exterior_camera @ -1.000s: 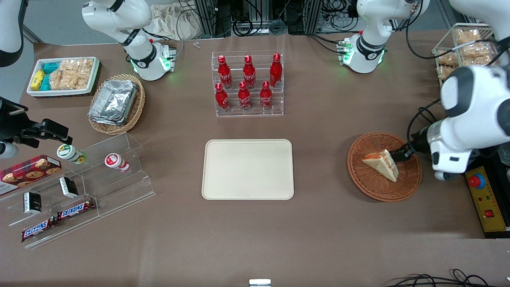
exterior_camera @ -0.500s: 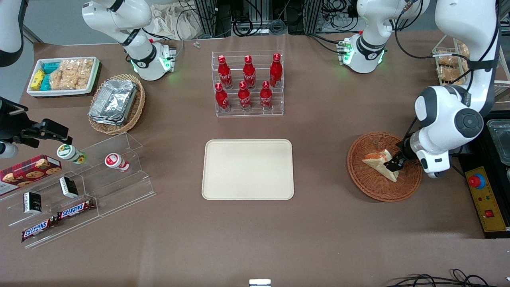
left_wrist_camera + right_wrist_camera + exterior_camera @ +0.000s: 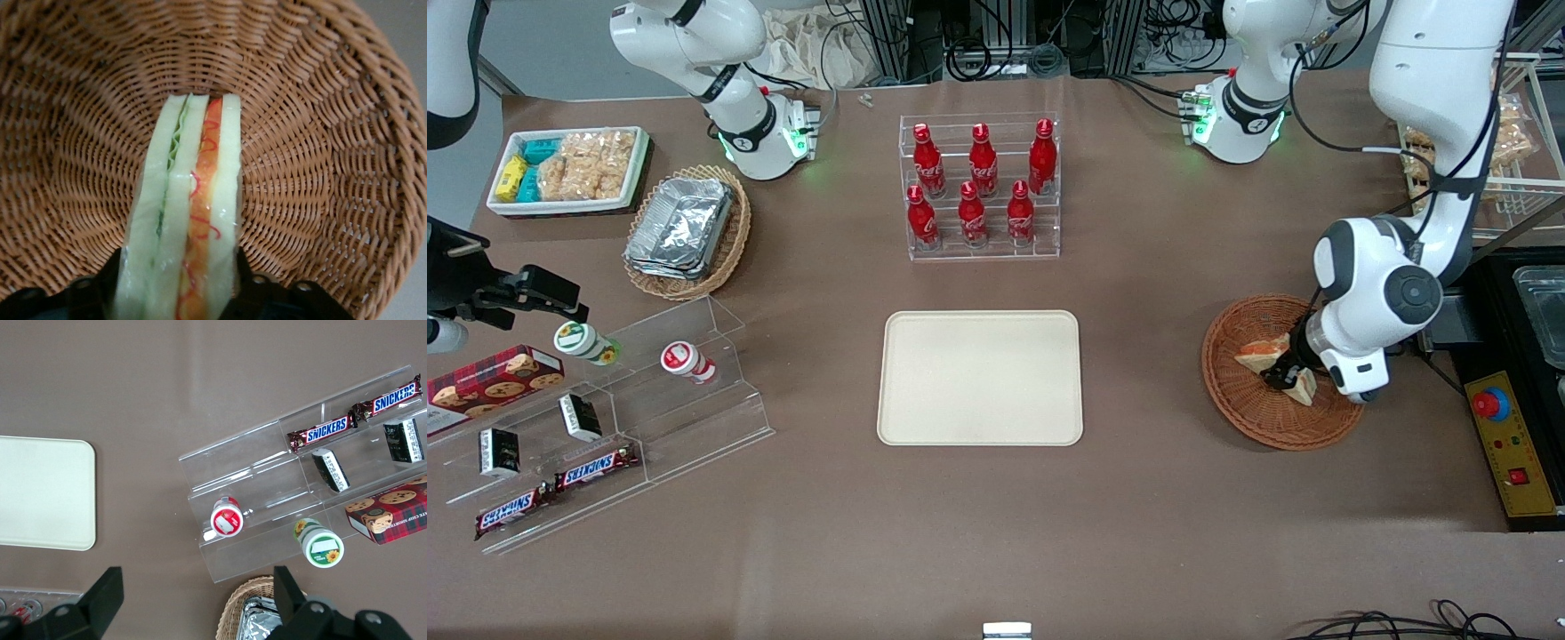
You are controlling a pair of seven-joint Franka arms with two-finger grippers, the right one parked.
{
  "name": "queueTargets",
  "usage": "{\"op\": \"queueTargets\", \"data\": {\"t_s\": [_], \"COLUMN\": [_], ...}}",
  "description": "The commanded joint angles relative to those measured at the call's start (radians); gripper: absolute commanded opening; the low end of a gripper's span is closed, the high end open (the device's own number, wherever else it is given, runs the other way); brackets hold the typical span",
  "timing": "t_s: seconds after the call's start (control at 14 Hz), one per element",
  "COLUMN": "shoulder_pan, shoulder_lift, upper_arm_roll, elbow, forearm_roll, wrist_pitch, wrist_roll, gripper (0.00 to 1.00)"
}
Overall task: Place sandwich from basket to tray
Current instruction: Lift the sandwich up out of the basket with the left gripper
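Note:
The sandwich (image 3: 1260, 356) lies in the reddish-brown wicker basket (image 3: 1240, 404) toward the working arm's end of the table. My left gripper (image 3: 1282, 374) is down in the basket, open, with one finger on each side of the sandwich and close against its bread faces. In the left wrist view the sandwich (image 3: 190, 200) stands on edge between the black fingers (image 3: 263, 297) of the gripper (image 3: 175, 293), over the basket weave (image 3: 320, 167). The arm hides the sandwich's middle in the front view. The cream tray (image 3: 980, 377) lies bare at the table's middle and shows in the right wrist view (image 3: 40, 493).
A clear rack of red bottles (image 3: 980, 188) stands farther from the camera than the tray. A tan basket with foil containers (image 3: 685, 231), a white snack bin (image 3: 569, 169) and a clear stepped stand (image 3: 614, 418) sit toward the parked arm's end. A yellow box with a red button (image 3: 1507, 444) is beside the basket.
My left gripper has come down astride the sandwich. The sandwich has stayed in the basket.

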Motion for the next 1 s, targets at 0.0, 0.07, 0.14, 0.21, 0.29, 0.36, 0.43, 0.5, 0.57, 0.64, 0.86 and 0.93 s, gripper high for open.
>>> {"op": "queueTargets", "data": {"t_s": [0.0, 0.07, 0.14, 0.21, 0.29, 0.36, 0.43, 0.5, 0.57, 0.64, 0.86, 0.93], "shoulder_pan": [-0.012, -0.012, -0.012, -0.012, -0.014, -0.014, -0.014, -0.014, -0.012, -0.014, -0.014, -0.014], "shoulder_lift": [-0.018, -0.044, -0.083, -0.119, -0.155, -0.178, -0.18, -0.174, -0.17, -0.17, -0.137, -0.12], "upper_arm_roll": [0.001, 0.001, 0.001, -0.001, -0.005, -0.028, -0.066, -0.114, -0.161, -0.209, -0.362, -0.408], "elbow": [0.009, 0.012, 0.02, 0.041, 0.078, 0.125, 0.182, 0.231, 0.251, 0.256, 0.294, 0.295], "forearm_roll": [0.023, 0.023, 0.025, 0.026, 0.026, 0.026, 0.026, 0.026, 0.025, 0.022, 0.022, 0.023], "wrist_pitch": [0.02, -0.003, -0.07, -0.159, -0.26, -0.357, -0.449, -0.513, -0.528, -0.52, -0.471, -0.418], "wrist_roll": [-0.058, -0.059, -0.058, -0.045, -0.016, 0.032, 0.082, 0.094, 0.097, 0.105, 0.179, 0.185], "gripper": [0.0, 0.0, 0.0, 0.0, 0.0, 0.0, 0.0, 0.0, 0.0, 0.0, 0.0, 0.0]}}
